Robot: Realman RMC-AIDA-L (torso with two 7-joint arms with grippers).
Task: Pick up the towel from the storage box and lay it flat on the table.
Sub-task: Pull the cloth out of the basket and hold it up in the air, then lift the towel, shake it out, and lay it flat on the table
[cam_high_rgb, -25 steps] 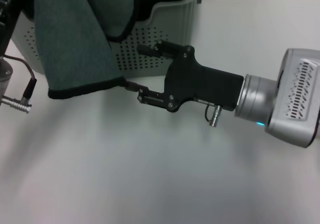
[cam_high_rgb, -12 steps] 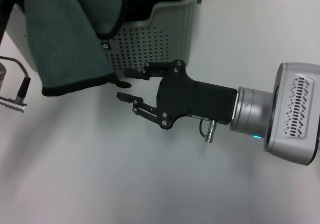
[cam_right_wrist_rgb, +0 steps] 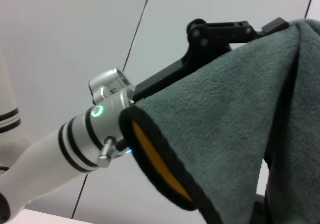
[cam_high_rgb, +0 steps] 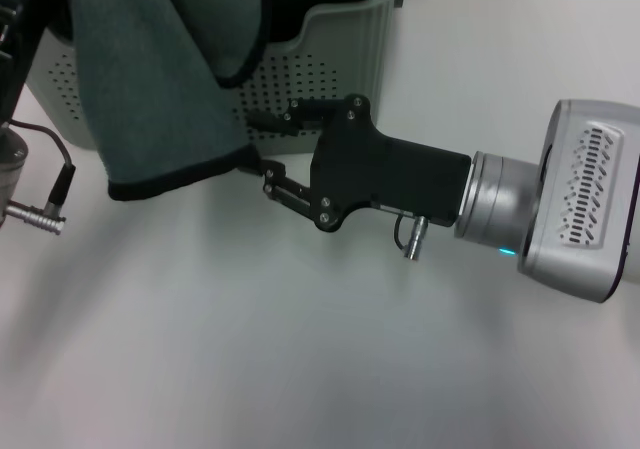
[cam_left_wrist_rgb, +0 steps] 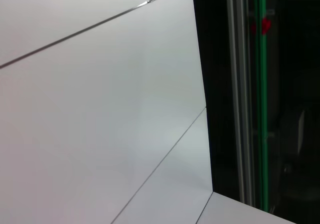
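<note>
The towel [cam_high_rgb: 150, 89] hangs in the air at the upper left, grey-teal face toward me, its black-edged bottom hem just above the table [cam_high_rgb: 300, 349]. In the right wrist view the towel [cam_right_wrist_rgb: 225, 129] shows a curl of its yellow face and hangs from my left gripper [cam_right_wrist_rgb: 260, 29], which is shut on its top edge. My right gripper [cam_high_rgb: 255, 147] reaches in from the right, open, with the towel's lower right corner between its fingers. The storage box [cam_high_rgb: 345, 49] stands behind them with dark cloth inside.
My left arm's silver wrist and cable plug [cam_high_rgb: 35, 214] hang at the left edge. The right arm's large silver body [cam_high_rgb: 570, 209] fills the right side. The left wrist view shows only pale wall panels and a dark frame.
The hanging towel swung left and then back to the right. My right gripper moved back left with its fingers closing partway, then returned to the towel's lower right corner.
</note>
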